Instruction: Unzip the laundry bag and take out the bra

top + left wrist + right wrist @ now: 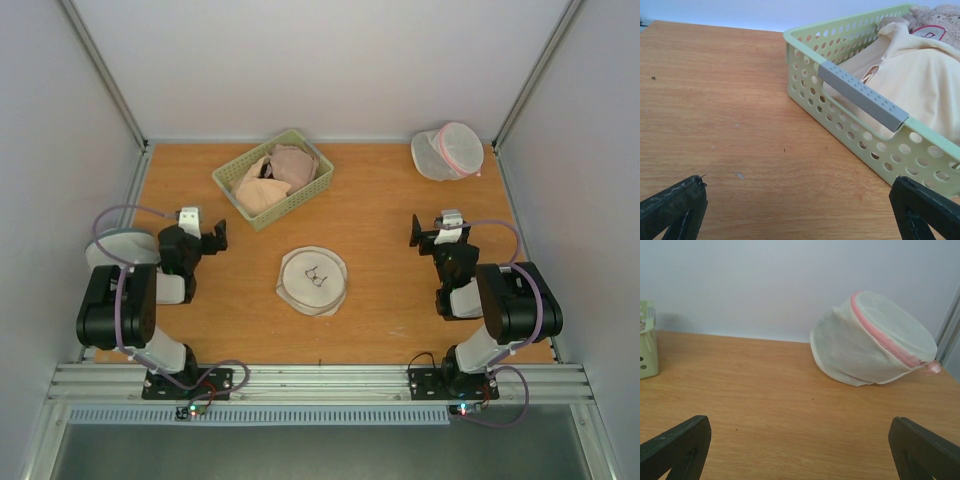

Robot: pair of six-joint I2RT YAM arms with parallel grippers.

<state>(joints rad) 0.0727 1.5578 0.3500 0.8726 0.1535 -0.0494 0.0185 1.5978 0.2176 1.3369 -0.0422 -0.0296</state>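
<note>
Standing at the near edge of the wooden table (380, 310), both arms are folded low, one to each side. The left gripper (205, 226) has its jaws spread wide and holds nothing. The right gripper (433, 224) is just as wide and just as bare. Both aim toward the far side of the table.

Between them, a little nearer than the fingertips and well apart from either, lies the laundry bag (313, 281). It rests flat, its top face turned straight up, with a small dark printed design (318, 276) showing near the middle of that face. Its outline is round, so no long axis can be told.

Only the overhead view shows this bag; neither wrist camera catches it. The left wrist view looks past its dark fingers (675, 207) at bare wood and the green perforated basket (840, 120). A grey block (862, 95) sits on the basket's rim, and a cream garment (920, 80) is heaped inside with a brownish one behind. The right wrist view shows a white mesh bag (870, 340) in the far right corner, tipped so that its pink zip (880, 335) slants down to the right. A sliver of the basket shows at that view's left edge.
</note>
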